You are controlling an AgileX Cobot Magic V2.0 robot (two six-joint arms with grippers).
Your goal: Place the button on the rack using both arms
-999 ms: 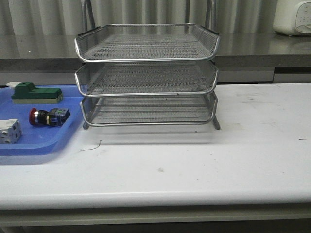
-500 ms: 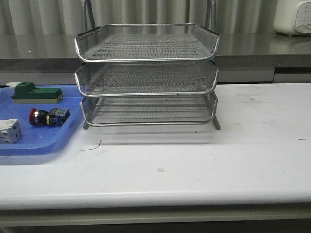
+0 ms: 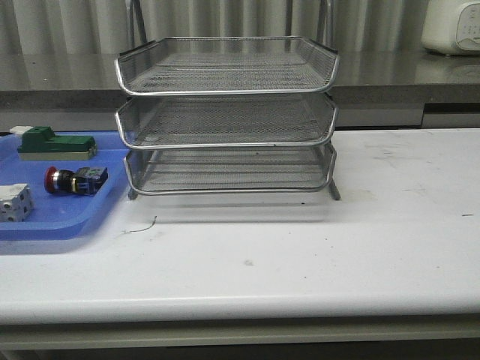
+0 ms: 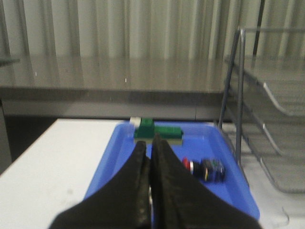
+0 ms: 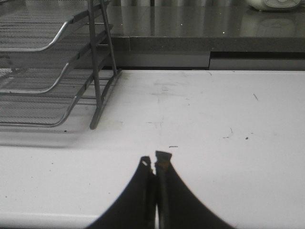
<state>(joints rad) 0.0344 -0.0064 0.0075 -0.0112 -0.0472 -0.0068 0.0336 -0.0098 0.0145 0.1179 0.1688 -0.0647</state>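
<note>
**Button waits in the blue tray, both grippers closed and empty**

The 3-tier silver wire-mesh rack (image 3: 225, 112) with chrome rims is the landmark here. It stands on the white table (image 3: 337, 247), with its open fronts toward the robot, which I judge makes it easy to reach into from this side. All 3 of its mesh trays appear to hold nothing.

To the left of the rack, with its edge just beside the rack's lowest tier, lies the flat blue plastic tray (image 3: 67, 221). It holds 3 parts, and they are apart from each other, probably so that each can be grasped alone. The green block with a white end (image 3: 56, 143) is the one toward the far side of this tray. The white cube-like part (image 3: 13, 202) is the farthest from the rack, cut by the picture's edge. The small push-button with red mushroom head, silver collar and black body (image 3: 75, 181) lies on its side between them, its body end toward the rack and its red head away from it.

The left gripper (image 4: 150, 164) has its 2 black fingers pressed together and holds nothing; it hangs well short of the button, pointing toward the blue tray. The right gripper (image 5: 154, 164) is closed in the same way, also with nothing, over the bare table to the right of the rack.

I judge the task is not yet begun: the button is untouched.
</note>
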